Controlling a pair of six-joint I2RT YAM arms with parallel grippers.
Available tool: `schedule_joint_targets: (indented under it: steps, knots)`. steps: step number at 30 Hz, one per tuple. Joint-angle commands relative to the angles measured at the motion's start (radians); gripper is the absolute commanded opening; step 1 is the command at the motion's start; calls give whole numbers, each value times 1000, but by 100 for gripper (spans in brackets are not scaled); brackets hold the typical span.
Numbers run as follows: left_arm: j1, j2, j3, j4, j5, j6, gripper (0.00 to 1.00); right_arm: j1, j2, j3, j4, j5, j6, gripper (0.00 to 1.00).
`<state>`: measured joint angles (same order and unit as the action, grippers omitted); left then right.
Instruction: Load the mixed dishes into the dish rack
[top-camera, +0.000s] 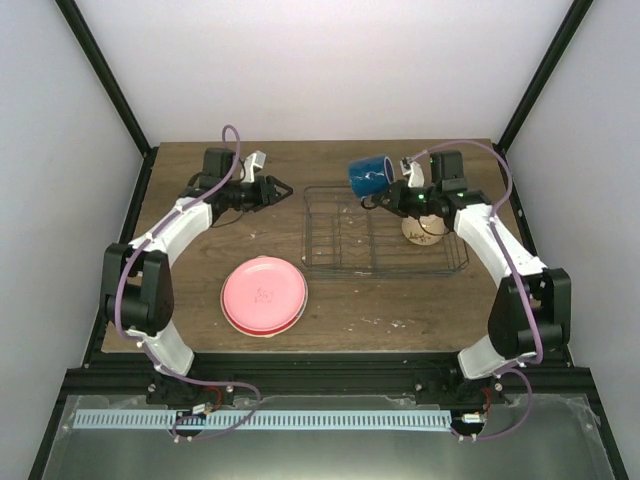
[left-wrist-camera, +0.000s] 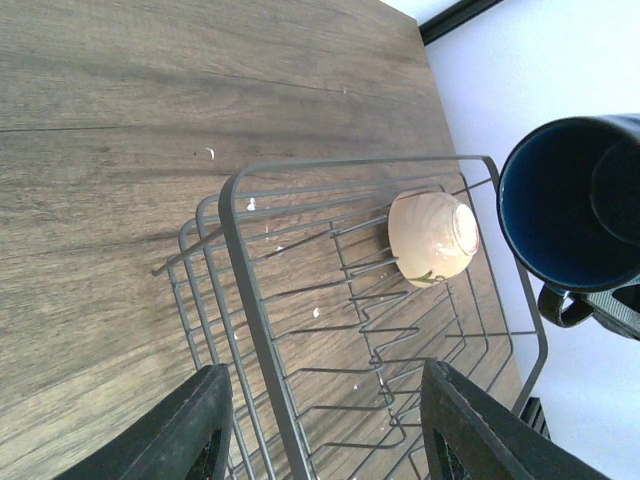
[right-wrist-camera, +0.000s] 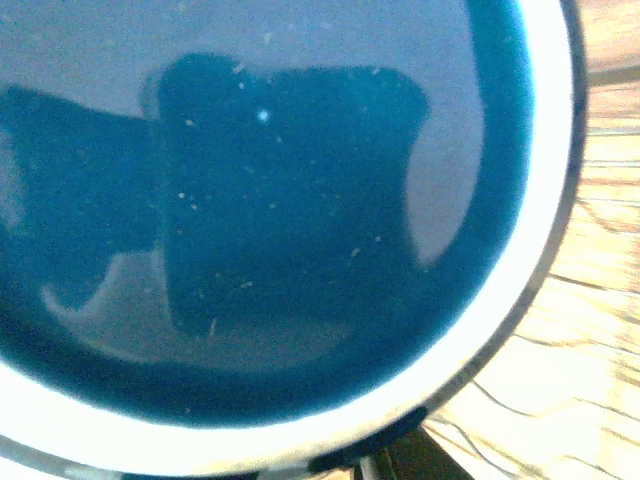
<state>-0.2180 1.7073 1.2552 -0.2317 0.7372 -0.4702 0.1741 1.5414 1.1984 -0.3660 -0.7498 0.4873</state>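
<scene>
i'm clamping the dark blue mug (top-camera: 370, 178) sideways in my right hand (top-camera: 390, 197), with the dish rack (top-camera: 340, 240) lying at 6 o'clock below it; my left hand (top-camera: 284, 187) is hanging apart, empty

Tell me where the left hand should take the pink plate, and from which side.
Probably the rim at its far left edge, coming from above. The pink plate lies flat on another plate, so only its raised rim gives a finger something to slip under. That edge faces the left hand, which is open and empty beside the rack.
</scene>
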Motion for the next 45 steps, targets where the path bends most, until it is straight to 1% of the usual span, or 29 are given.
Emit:
schedule_joint_targets:
  steps: [1, 3, 6, 12, 16, 20, 27, 32, 38, 41, 45]
  knots:
    - [3, -26, 40, -54, -24, 64, 53, -18, -92, 93, -247, 165, -140, 1]
    - [4, -18, 46, -58, -24, 66, 53, -18, -102, 99, -309, 236, -147, 1]
    - [3, -6, 58, -64, -22, 73, 53, -19, -104, 90, -368, 304, -149, 1]
    - [3, 8, 89, -99, -47, 105, 53, -18, -95, 43, -419, 411, -143, 1]
    - [3, 7, 99, -120, -60, 119, 53, -18, -83, -4, -380, 439, -145, 1]
    - [4, -1, 95, -135, -73, 129, 53, -18, -44, -18, -366, 445, -149, 1]
    - [5, -22, 82, -162, -106, 150, 53, -18, -5, -10, -418, 495, -186, 1]
    - [6, -19, 88, -170, -107, 157, 53, -18, 4, 31, -488, 567, -243, 1]
    - [5, 3, 106, -171, -96, 159, 53, -17, 13, 56, -548, 597, -350, 1]
    - [5, 13, 119, -170, -89, 156, 53, -16, 1, 31, -530, 631, -429, 1]
    - [6, 30, 134, -165, -77, 151, 53, -17, -48, -26, -455, 711, -541, 1]
